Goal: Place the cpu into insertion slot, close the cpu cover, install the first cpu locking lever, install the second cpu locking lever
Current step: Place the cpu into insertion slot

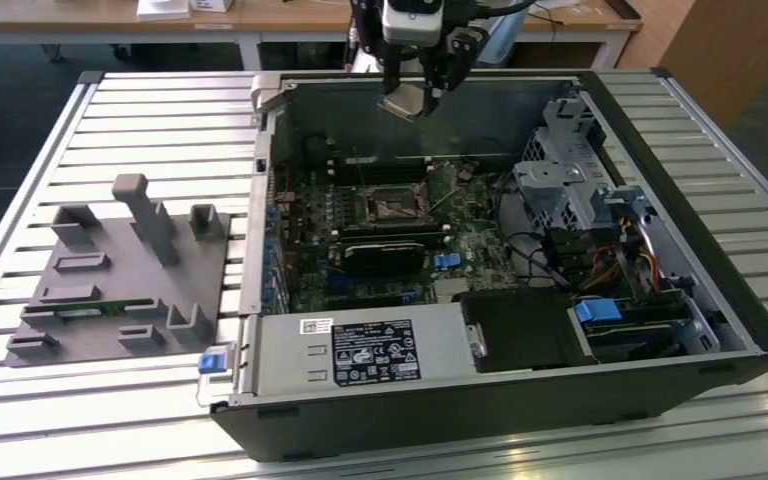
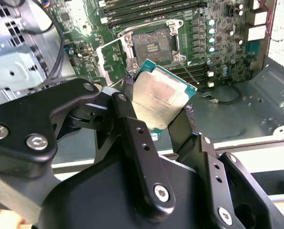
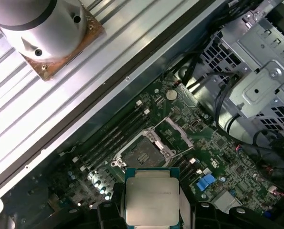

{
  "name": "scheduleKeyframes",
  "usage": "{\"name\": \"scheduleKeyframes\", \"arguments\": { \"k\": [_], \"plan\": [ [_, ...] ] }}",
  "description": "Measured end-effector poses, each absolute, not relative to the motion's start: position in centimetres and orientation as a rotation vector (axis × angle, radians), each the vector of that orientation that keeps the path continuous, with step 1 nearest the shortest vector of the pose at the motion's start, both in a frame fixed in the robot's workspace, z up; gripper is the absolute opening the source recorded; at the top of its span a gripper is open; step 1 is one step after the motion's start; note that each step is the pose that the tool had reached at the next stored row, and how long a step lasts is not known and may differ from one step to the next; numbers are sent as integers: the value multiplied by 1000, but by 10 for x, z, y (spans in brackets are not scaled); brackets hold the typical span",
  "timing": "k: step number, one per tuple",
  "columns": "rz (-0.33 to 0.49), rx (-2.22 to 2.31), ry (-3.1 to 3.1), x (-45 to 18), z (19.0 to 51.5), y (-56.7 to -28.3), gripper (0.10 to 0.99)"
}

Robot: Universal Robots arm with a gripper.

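Note:
My gripper point(image 1: 418, 92) hangs above the back of the open computer case, shut on the cpu point(image 1: 407, 103), a flat square chip with a silver-grey top. In both wrist views the cpu point(image 2: 163, 93) point(image 3: 151, 195) sits between the black fingers point(image 2: 127, 83), in the air and clear of the board. The insertion slot point(image 1: 391, 207) point(image 2: 151, 45) point(image 3: 142, 152) lies bare on the green motherboard below, its dark centre showing. The cpu cover point(image 2: 111, 59) point(image 3: 176, 131) stands flipped up beside the slot. A thin wire lever point(image 2: 189, 71) sticks out from the socket's edge.
A black heatsink block point(image 1: 384, 255) lies just in front of the socket. A drive cage point(image 1: 571, 190) with cables is at the exterior view's right, a power supply point(image 1: 357, 355) at the front. A grey fixture point(image 1: 117, 270) rests on the slatted table point(image 1: 104, 420) at the left.

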State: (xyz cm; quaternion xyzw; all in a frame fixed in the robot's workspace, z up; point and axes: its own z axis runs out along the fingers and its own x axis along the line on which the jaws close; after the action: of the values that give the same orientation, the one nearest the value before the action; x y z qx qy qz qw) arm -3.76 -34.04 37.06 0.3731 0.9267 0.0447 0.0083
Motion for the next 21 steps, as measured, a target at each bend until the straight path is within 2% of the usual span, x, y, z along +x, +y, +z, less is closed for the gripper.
{"name": "scheduleKeyframes", "arguments": {
  "k": [21],
  "plan": [
    [135,1537,2704,-39,367,-340,541]
  ]
}}
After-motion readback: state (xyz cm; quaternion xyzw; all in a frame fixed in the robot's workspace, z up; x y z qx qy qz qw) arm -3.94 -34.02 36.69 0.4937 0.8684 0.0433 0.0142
